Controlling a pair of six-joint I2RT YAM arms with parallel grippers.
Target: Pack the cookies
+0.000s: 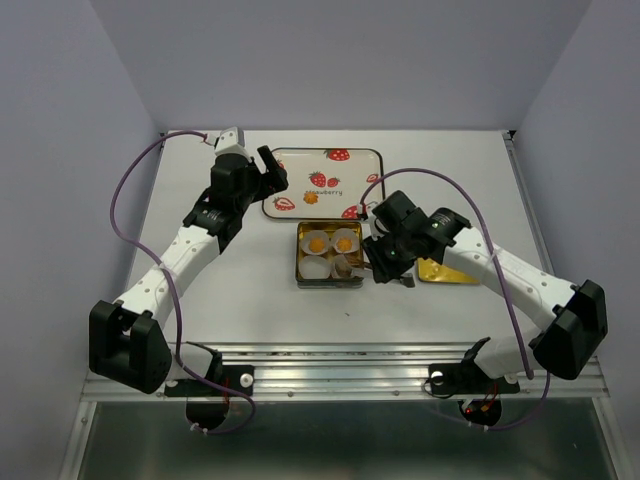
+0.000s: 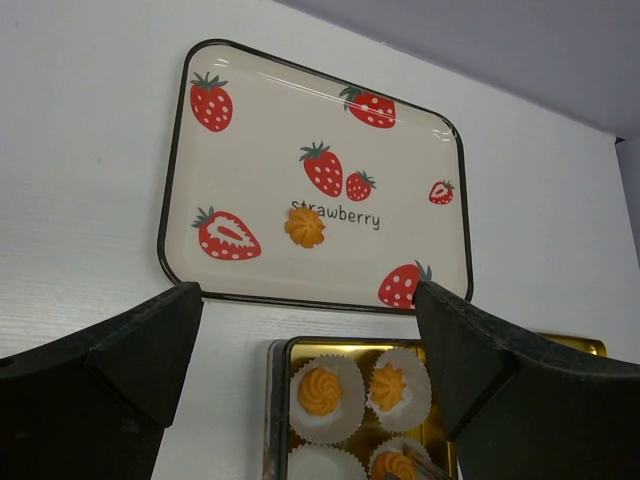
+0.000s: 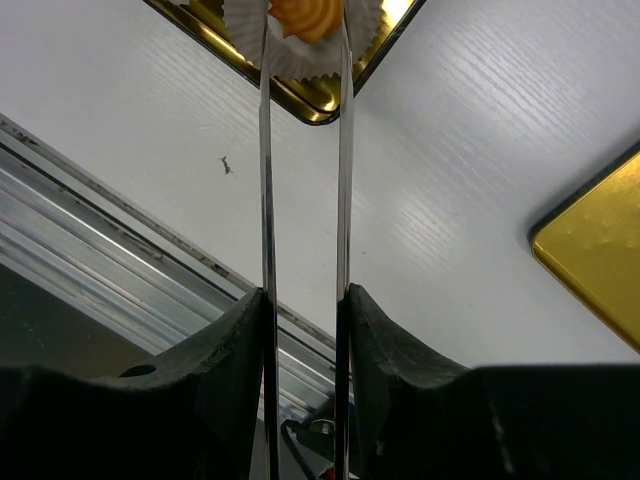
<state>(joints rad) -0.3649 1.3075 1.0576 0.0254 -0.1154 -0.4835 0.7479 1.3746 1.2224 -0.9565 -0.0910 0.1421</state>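
Right end effector [image 3: 305,300] is clenched on a pair of metal tongs [image 3: 265,150]; on my wrist feed its two black fingers [image 3: 235,350] press the blades from either side. Straight ahead, at the tips, the blades flank one cookie [image 3: 305,15] sitting in a white paper cup [image 3: 300,55]. I cannot tell whether they pinch it or only stand beside it. That cup fills the corner of the gold tin [image 3: 320,100] closest to this end effector. Off to its right, apart from the tin, a gold lid [image 3: 590,240] lies flat on the white desk [image 3: 470,130].

From overhead I see two more cookies [image 1: 315,241] in cups along the far row of the tin, beyond the tongs. The remaining cup [image 2: 320,465], beside the one under the tongs, holds nothing.

Left end effector [image 2: 305,290] is released, jaws spread wide, nothing between them, and it hovers over the left edge of the strawberry tray [image 2: 260,130]. Just ahead of it the fourth cookie [image 2: 305,227] lies loose on the tray, touching the start of the printed word "strawberry". The tin sits to the right of this end effector, close to the tray's near rim but not on it.
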